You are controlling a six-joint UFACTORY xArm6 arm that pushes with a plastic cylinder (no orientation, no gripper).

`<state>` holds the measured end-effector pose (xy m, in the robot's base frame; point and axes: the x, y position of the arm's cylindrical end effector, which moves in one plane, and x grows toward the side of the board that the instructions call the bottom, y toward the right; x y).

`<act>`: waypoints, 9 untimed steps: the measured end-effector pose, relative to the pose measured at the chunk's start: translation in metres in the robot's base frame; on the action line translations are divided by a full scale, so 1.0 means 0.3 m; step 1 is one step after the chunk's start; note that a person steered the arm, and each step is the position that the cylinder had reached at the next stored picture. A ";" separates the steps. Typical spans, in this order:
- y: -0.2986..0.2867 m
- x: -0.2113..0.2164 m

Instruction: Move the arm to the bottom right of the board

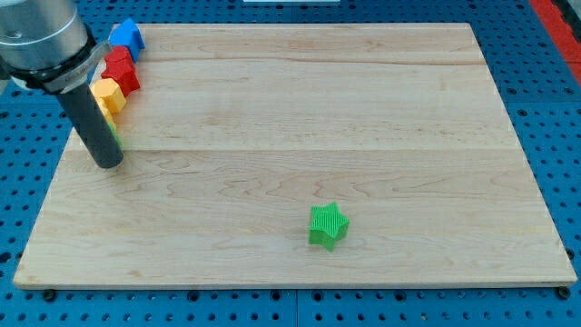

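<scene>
My tip [108, 163] rests on the wooden board [300, 136] near its left edge, about mid-height. Just above it, along the upper left edge, stands a row of blocks: a blue block [128, 36], a red block [120, 71], a yellow block [107, 95] and a sliver of a green block [117, 141] mostly hidden behind the rod. The rod touches or nearly touches this sliver. A green star block [328, 225] lies alone at the view's lower middle, far to the right of my tip.
The board lies on a blue perforated table [545, 54]. The arm's grey body [41, 36] fills the view's top left corner and hides part of the board's edge there.
</scene>
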<state>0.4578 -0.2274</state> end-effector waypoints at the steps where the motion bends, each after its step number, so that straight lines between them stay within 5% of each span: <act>1: 0.004 -0.019; 2: 0.194 0.045; 4: 1.019 0.055; 5: 1.255 0.146; 9: 1.496 0.243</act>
<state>0.5308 0.2213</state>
